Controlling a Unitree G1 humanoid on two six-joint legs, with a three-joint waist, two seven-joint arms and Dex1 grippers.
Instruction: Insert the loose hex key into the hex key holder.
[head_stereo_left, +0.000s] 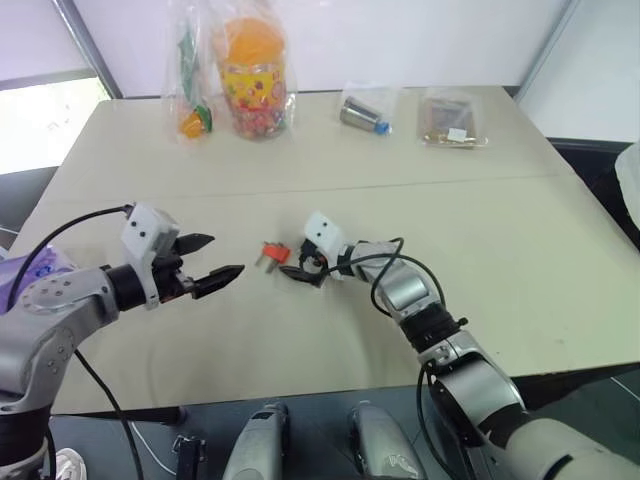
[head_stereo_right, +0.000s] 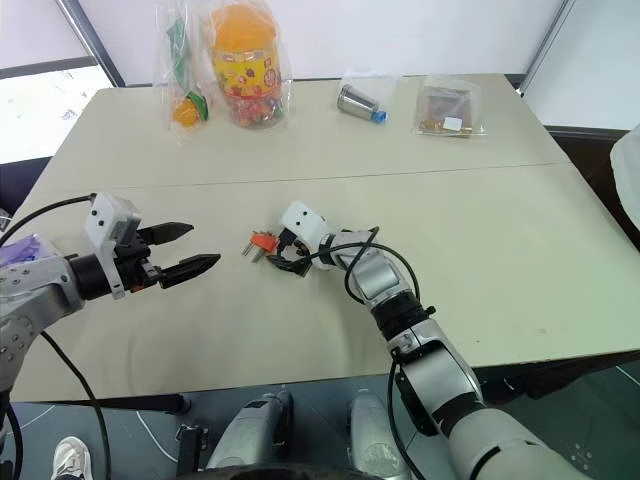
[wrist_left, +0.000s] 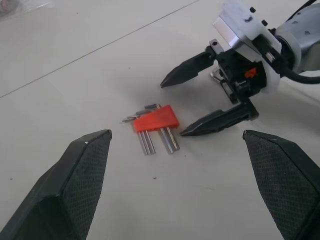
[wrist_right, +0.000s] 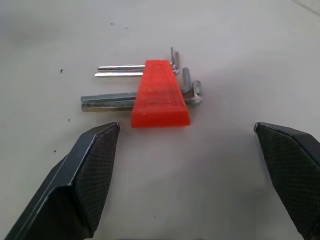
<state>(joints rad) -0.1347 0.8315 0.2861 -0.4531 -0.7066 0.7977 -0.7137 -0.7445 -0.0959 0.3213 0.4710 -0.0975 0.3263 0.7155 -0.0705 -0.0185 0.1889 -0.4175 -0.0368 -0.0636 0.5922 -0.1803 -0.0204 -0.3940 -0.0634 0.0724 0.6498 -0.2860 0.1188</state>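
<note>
Hex key holder (wrist_right: 160, 95): flat on the desk (head_stereo_left: 520, 250), metal keys sticking out both sides.
Right end effector (wrist_left: 200, 105): fingers wide apart, empty, low over the desk just beside the holder, tips toward it.
Left end effector (head_stereo_left: 220, 258): wide, empty, near the holder on its opposite side, raised.
Loose hex key: cannot tell apart from the holder's keys.

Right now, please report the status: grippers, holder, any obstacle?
Both grippers open, empty: left gripper, right gripper. Red hex key holder flat on table, ahead of right gripper. Nothing between.
</note>
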